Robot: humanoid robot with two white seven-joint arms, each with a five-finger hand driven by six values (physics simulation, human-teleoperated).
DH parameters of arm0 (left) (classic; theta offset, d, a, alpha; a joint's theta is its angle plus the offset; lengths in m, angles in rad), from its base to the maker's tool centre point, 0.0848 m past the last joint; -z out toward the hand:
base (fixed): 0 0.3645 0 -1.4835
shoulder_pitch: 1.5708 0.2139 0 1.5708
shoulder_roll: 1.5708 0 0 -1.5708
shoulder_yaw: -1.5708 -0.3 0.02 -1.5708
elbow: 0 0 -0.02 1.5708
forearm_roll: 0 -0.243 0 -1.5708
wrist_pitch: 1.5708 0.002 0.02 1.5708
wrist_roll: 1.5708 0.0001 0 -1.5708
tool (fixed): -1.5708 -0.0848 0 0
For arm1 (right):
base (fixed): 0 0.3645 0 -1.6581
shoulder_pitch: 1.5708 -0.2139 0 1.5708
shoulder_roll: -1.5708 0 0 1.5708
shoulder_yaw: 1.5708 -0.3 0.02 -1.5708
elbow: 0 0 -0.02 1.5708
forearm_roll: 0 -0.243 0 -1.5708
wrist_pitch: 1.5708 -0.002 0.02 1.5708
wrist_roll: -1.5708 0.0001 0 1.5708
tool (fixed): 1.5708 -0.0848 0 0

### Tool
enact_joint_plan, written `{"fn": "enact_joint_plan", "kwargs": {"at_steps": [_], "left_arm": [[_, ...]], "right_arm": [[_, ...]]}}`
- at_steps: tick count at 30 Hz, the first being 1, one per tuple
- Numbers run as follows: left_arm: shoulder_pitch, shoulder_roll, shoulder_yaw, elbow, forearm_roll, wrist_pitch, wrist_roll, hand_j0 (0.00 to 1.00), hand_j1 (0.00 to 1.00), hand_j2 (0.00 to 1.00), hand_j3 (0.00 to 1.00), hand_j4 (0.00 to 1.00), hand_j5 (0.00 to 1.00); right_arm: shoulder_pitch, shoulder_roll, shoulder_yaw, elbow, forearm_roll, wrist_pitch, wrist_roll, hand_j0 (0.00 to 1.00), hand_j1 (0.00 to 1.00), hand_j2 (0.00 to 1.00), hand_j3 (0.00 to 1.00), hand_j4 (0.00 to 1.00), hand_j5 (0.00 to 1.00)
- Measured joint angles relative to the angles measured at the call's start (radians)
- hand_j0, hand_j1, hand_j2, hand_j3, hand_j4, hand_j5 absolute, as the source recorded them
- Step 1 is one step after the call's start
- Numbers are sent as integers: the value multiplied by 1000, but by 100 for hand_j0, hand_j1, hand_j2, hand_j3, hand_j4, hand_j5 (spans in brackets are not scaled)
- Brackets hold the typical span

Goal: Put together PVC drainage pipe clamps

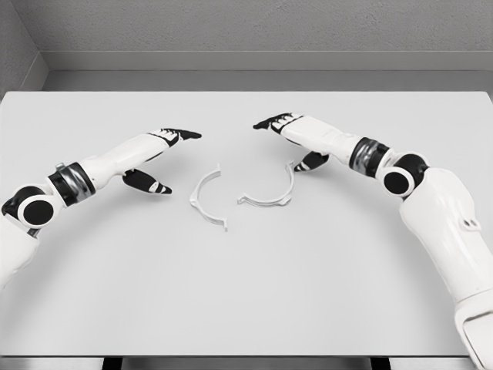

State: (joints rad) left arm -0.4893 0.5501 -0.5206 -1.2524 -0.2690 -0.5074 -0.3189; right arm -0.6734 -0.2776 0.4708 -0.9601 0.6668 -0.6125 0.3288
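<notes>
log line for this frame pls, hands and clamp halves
left hand: open, holds nothing | right hand: open, holds nothing | left clamp half: on table | right clamp half: on table | halves apart, not joined

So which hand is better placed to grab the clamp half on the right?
Probably the right hand. It hovers open just above and beside the right clamp half, its thumb near the piece's upper end. The left hand sits across the left clamp half, farther away.

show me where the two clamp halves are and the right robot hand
Left clamp half [202, 193]: head view, on the middle of its curved band.
Right clamp half [271, 203]: head view, on the bottom of its arc.
Right robot hand [296, 132]: head view, on the back of the hand.
</notes>
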Motion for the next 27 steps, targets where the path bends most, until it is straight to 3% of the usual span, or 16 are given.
{"fn": "enact_joint_plan", "kwargs": {"at_steps": [12, 27], "left_arm": [[12, -16, 65, 13, -6, 1, -1, 100, 100, 100, 100, 100, 100], [14, -44, 71, 18, -12, 0, -1, 100, 100, 100, 100, 100, 100]], "right_arm": [[-23, 36, 21, 12, 1, 0, 0, 100, 100, 100, 100, 100, 100], [-64, 106, 53, 58, 16, 0, 0, 100, 100, 100, 100, 100, 100]]}}
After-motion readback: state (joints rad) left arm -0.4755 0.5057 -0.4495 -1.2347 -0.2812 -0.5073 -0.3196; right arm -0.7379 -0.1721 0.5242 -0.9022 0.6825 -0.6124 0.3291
